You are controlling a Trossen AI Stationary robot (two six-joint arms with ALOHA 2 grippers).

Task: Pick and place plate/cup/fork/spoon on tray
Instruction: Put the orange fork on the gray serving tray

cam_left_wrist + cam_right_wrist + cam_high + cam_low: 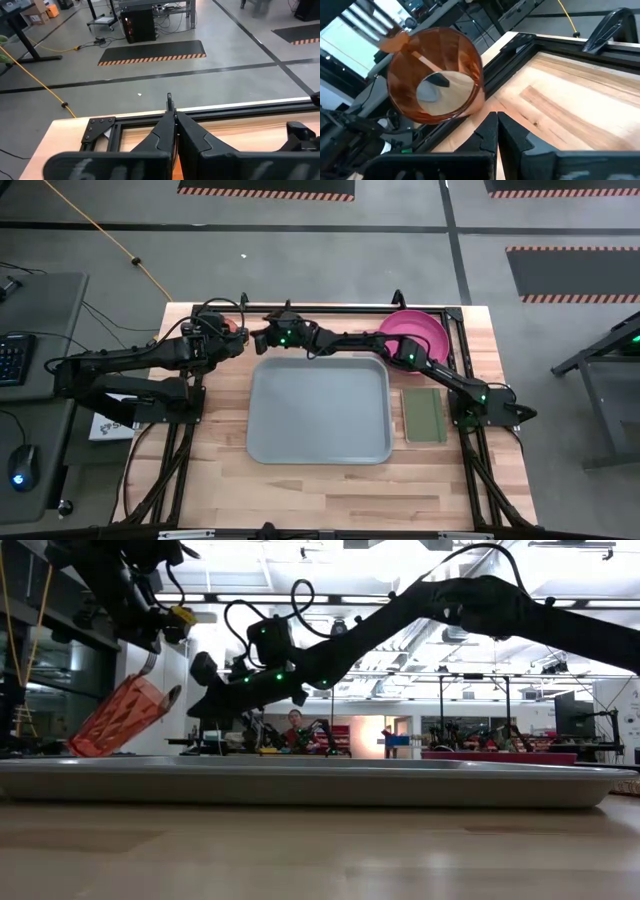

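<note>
The red-orange cup (pixel 118 720) is tilted at the table's far left, its mouth (pixel 434 75) facing my right gripper. Its own pale bottom (pixel 436 81) shows inside it. My left gripper (pixel 152 635) is above the cup, shut on its rim. My right gripper (pixel 496 119) is shut and empty, its tips just beside the cup's rim; I cannot tell whether they touch. The pink plate (pixel 416 330) lies at the far right. The blue-grey tray (pixel 318 412) lies in the middle, empty. No fork or spoon shows. My left gripper pinches the cup's rim between its two shut fingers. The fingers come from above, slanting down. Whether the tilted cup's base rests on the table, I cannot tell.
A dark-green pad (pixel 424 415) lies right of the tray. A black metal frame (pixel 340 308) runs along the table's far edge and sides. My right arm (pixel 400 350) stretches over the tray's far rim. A person (pixel 293 725) sits in the room behind.
</note>
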